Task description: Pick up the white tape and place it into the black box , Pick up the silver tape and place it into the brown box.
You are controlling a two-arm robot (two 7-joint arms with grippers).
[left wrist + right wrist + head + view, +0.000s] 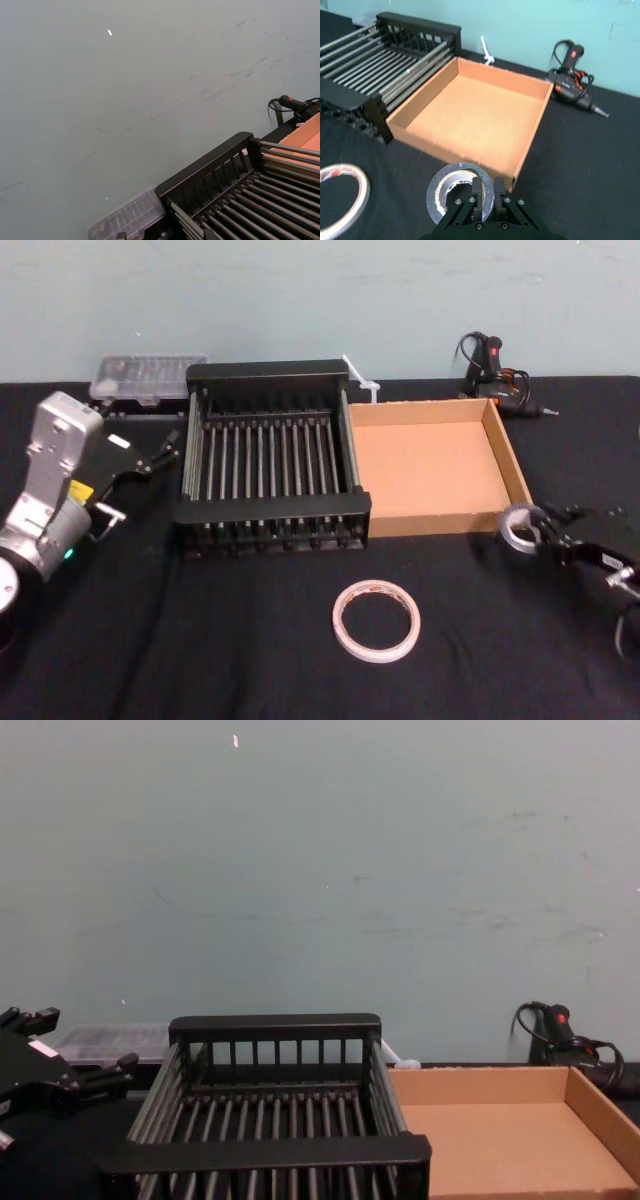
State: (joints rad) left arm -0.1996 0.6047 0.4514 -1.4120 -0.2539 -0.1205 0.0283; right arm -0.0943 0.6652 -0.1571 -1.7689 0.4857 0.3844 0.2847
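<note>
The silver tape (517,529) hangs just off the front right corner of the brown box (430,470), a shallow cardboard tray. My right gripper (545,532) is shut on the roll's wall; in the right wrist view one finger sits inside the silver tape (440,192) and one outside it. The white tape (341,628) lies flat on the black cloth in front of the black box (270,508), a slatted crate left of the tray. My left gripper (160,450) rests open at the crate's left side, holding nothing.
A black and red power tool (495,370) with a cable lies behind the tray's far right corner. A clear plastic case (145,375) sits to the left of the crate's back left corner. A small white object (360,380) sits between the two boxes at the back. A pale wall closes the table's far edge.
</note>
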